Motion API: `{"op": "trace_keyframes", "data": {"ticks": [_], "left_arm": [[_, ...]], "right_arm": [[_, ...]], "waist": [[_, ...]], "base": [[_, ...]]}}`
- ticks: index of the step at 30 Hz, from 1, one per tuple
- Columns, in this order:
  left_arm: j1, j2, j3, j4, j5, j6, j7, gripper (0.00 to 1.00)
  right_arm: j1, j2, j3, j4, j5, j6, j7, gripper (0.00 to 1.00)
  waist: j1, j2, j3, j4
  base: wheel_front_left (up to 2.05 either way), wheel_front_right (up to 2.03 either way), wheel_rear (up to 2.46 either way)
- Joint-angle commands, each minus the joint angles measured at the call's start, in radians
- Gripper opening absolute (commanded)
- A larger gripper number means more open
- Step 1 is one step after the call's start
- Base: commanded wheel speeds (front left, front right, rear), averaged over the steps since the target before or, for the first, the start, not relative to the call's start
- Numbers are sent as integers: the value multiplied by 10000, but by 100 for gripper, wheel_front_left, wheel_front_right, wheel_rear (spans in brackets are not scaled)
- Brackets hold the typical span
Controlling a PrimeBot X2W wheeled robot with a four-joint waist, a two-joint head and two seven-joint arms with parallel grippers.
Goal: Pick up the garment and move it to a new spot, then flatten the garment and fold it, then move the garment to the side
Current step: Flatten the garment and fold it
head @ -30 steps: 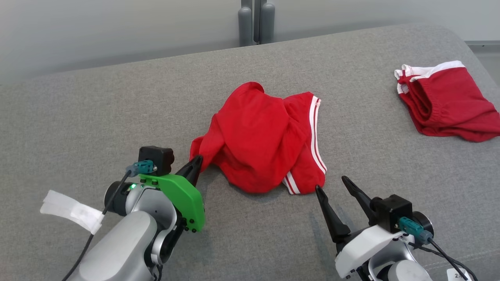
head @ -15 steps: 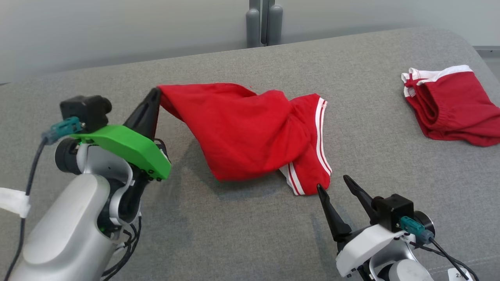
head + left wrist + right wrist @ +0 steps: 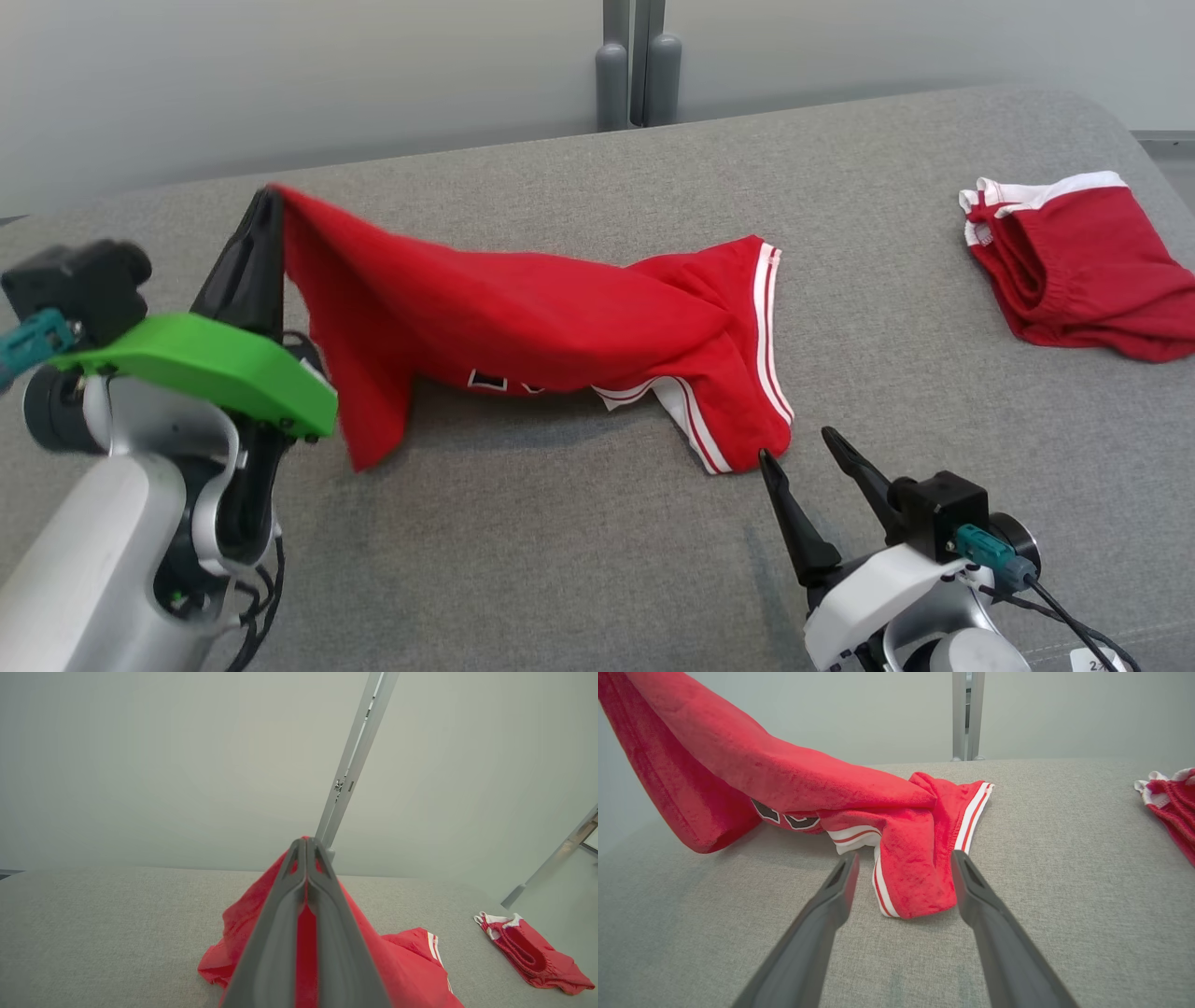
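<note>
Red garment [image 3: 560,317], soft, light and limp by the look: one corner pinched aloft in closed left claw [image 3: 267,198], rest draped on worktop [image 3: 560,560], striped hem [image 3: 764,327], likeliest second hold, just before wide right claw [image 3: 795,444].

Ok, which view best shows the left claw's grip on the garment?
Left wrist view: the left claw is shut with the garment pinched in its jaws. Head view shows it side-on, corner lifted. Right wrist view shows the garment's raised end.

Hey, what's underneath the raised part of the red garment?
Bare grey upholstered surface, in shadow. The red white-trimmed garment shows dark markings on its underside, partly covered by folds.
</note>
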Motion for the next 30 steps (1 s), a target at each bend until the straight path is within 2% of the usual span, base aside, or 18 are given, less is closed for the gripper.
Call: {"op": "trace_keyframes", "data": {"ticks": [1,9,18,24,25,26,28,30], "left_arm": [[581,101,81,-6,-80,188,-99,0],[3343,294,443,266,-606,889,-651,0],[5085,81,357,682,-1234,957,-661,0],[5696,-209,299,1227,-1972,738,-222,0],[5741,-198,234,1304,-2077,694,-57,61],[5721,-229,298,1341,-2202,680,-31,100],[5630,-197,415,1380,-2269,646,34,100],[5400,107,463,1355,-2196,779,224,100]], "right_arm": [[100,-3,-3,-43,-72,-10,38,100],[274,-117,-152,-195,-139,-10,178,100],[314,-155,-106,-301,-192,-10,324,100],[325,-150,-71,-252,-136,-10,321,100],[319,-146,-56,-244,-128,-10,320,100],[314,-143,-48,-244,-122,-10,319,100],[303,-139,-62,-256,-103,-10,304,100],[292,-134,-116,-278,-106,-10,286,100]], "waist": [[0,0,-9,0],[0,0,-19,231],[0,0,-63,512],[0,0,-70,625],[0,0,-67,631],[0,0,-60,637],[0,0,-39,657],[0,0,4,681]], "base": [[0,0,0],[0,0,0],[0,0,0],[0,0,0],[0,0,0],[0,0,0],[0,0,0],[0,0,0]]}}
